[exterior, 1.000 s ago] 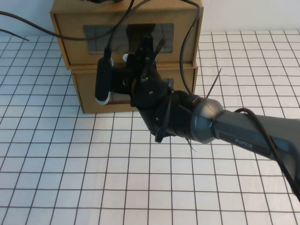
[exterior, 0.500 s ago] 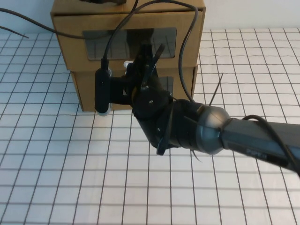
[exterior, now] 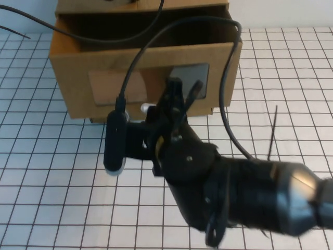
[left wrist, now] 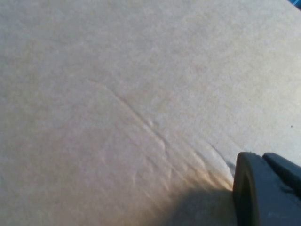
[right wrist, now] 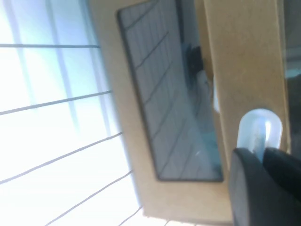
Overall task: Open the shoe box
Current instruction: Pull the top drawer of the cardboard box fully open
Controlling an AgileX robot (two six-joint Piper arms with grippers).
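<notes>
While the right arm (exterior: 234, 198) hides much of the box (exterior: 73, 88), its drawer (exterior: 223, 67) juts open.
Right gripper (right wrist: 264, 153) pinches the knob (right wrist: 260, 127); left gripper (left wrist: 263, 188) sits close against cardboard (left wrist: 117, 94), grip impossible to tell.

No text, label, brand, number or sign can be read in any of the views. The shoe box (exterior: 78, 78) shows plain brown cardboard around a dark window panel (exterior: 204, 75). The black arm (exterior: 260, 198) in front of it carries no legible marking.
</notes>
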